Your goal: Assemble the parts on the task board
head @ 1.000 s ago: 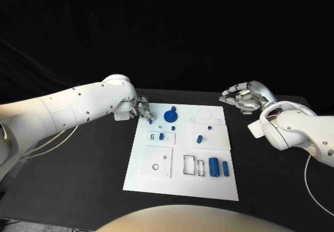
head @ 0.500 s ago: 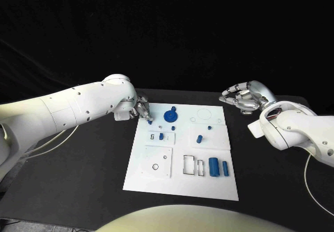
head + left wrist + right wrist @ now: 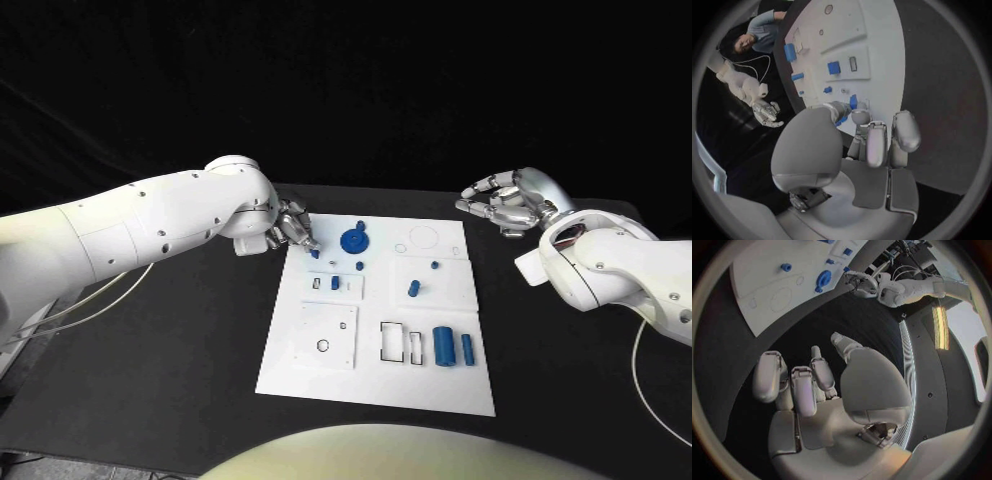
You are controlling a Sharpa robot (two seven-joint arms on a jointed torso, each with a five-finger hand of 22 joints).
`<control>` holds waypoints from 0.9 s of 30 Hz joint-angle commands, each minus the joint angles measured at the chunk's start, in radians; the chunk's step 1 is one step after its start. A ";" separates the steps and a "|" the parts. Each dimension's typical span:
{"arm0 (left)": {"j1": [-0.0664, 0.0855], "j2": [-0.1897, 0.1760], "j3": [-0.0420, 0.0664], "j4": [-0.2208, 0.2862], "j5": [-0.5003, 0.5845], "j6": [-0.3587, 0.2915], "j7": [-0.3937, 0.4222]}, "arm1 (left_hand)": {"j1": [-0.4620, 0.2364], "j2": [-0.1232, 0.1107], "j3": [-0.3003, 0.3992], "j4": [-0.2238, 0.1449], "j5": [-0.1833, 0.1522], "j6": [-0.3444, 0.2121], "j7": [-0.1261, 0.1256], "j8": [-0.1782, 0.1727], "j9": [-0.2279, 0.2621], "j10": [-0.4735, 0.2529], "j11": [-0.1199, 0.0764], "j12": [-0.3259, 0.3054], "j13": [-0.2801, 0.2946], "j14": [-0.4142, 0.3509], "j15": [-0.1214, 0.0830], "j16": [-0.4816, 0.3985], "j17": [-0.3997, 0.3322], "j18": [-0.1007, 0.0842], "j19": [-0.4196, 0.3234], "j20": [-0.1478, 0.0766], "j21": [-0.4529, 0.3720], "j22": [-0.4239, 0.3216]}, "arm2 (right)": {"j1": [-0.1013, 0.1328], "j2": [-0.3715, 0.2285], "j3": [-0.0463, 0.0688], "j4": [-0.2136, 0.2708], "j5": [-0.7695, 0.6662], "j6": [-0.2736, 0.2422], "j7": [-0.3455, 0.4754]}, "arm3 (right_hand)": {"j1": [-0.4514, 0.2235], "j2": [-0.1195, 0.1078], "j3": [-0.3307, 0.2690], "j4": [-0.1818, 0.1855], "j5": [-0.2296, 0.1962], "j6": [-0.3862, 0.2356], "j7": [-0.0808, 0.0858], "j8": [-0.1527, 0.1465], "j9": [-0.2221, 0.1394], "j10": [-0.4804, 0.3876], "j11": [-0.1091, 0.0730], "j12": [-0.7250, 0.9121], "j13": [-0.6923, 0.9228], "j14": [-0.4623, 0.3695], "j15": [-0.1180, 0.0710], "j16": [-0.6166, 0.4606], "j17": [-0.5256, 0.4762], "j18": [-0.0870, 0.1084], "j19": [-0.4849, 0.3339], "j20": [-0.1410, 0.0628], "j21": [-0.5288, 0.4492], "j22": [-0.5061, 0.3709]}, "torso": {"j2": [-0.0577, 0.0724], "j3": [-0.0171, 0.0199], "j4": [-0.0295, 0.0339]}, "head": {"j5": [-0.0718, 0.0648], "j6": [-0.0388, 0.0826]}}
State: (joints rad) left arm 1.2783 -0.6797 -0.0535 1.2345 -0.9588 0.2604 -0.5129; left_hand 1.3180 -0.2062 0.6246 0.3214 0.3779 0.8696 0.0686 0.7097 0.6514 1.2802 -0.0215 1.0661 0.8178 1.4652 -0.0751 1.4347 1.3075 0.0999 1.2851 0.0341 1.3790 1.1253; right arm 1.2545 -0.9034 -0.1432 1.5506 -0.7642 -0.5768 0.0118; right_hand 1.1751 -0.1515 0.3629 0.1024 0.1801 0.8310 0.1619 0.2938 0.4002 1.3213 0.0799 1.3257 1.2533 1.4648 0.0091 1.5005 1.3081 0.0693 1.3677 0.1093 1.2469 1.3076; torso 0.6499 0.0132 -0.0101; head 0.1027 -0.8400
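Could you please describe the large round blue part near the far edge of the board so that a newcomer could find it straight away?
Start at the white task board in the middle of the black table and look to its far edge, just right of the left hand. There lies the round blue disc-shaped part. It is wide and circular, while the other blue parts are small pegs or cylinders lying on their sides.

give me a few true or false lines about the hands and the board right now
1. The left hand is at the board's far left corner. True.
2. The right hand holds a blue part. False: it holds nothing and hangs off the board, over the black table.
3. A round blue part lies near the board's far edge. True.
4. The two blue cylinders lie on the table beside the board. False: they lie on the board, toward its near right.
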 commanded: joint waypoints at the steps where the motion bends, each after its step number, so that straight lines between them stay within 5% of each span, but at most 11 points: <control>1: 0.001 -0.016 0.002 0.037 0.074 -0.075 0.011 | -0.021 -0.022 0.174 -0.157 0.002 0.007 -0.016 0.023 0.079 0.010 -0.002 0.009 0.010 0.048 -0.006 0.004 0.037 -0.006 0.008 -0.001 0.005 0.007 | -0.001 -0.001 0.000 0.000 -0.004 -0.002 0.011 | -0.001 0.000 0.002 0.006 0.004 -0.004 0.001 0.003 0.001 -0.006 -0.001 -0.003 0.001 0.059 -0.004 -0.006 0.066 0.017 -0.007 0.002 -0.003 0.007 | -0.002 0.0027 0.0027 | 0.002 -0.001; 7: -0.003 -0.059 0.000 0.112 0.068 -0.146 0.016 | -0.065 -0.053 0.249 -0.197 0.004 0.020 -0.023 0.043 0.086 0.037 -0.010 0.036 0.044 0.049 -0.013 0.005 0.039 -0.012 0.028 -0.008 0.025 0.042 | -0.001 -0.003 0.000 0.000 -0.003 -0.001 0.010 | -0.001 0.000 0.002 0.006 0.004 -0.004 0.001 0.003 0.001 -0.006 -0.001 -0.003 0.001 0.059 -0.004 -0.006 0.066 0.017 -0.007 0.002 -0.003 0.007 | -0.002 0.0031 0.0036 | 0.004 -0.005; 15: -0.031 -0.119 -0.005 0.213 -0.025 -0.226 0.024 | -0.077 -0.064 0.267 -0.209 0.004 0.025 -0.026 0.047 0.087 0.047 -0.013 0.045 0.055 0.049 -0.015 0.004 0.039 -0.013 0.031 -0.011 0.029 0.047 | -0.001 -0.007 0.000 -0.001 -0.002 -0.002 0.010 | -0.002 -0.001 0.000 0.008 0.006 -0.005 0.001 0.005 0.002 -0.008 -0.001 -0.004 -0.001 0.059 -0.004 -0.006 0.065 0.017 -0.007 0.001 -0.003 0.007 | -0.003 0.0026 0.0071 | 0.002 -0.010; 27: -0.062 -0.149 -0.011 0.273 -0.118 -0.269 0.040 | -0.079 -0.070 0.271 -0.213 0.004 0.027 -0.026 0.047 0.087 0.048 -0.013 0.046 0.057 0.049 -0.016 0.004 0.039 -0.014 0.032 -0.011 0.030 0.050 | -0.001 -0.010 0.000 0.000 -0.001 -0.002 0.009 | -0.002 -0.001 0.000 0.009 0.006 -0.005 0.001 0.006 0.002 -0.008 -0.001 -0.004 -0.002 0.059 -0.004 -0.007 0.064 0.017 -0.007 0.001 -0.004 0.007 | -0.001 0.0019 0.0040 | 0.006 -0.014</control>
State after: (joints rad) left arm 1.2188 -0.8278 -0.0640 1.5014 -1.0289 0.0275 -0.4943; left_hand 1.2403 -0.2779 0.7180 0.2824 0.3791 0.8958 0.0467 0.7528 0.7381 1.3229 -0.0356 1.1064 0.8734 1.4650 -0.0824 1.4347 1.3075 0.0998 1.3098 0.0198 1.4060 1.1742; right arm 1.2542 -0.9127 -0.1433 1.5497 -0.7636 -0.5798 0.0131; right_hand 1.1751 -0.1515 0.3630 0.1079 0.1801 0.8311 0.1619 0.2938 0.4011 1.3213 0.0799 1.3257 1.2533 1.4648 0.0091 1.5005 1.3078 0.0692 1.3676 0.1093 1.2469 1.3073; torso 0.6483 0.0158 -0.0052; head 0.1080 -0.8526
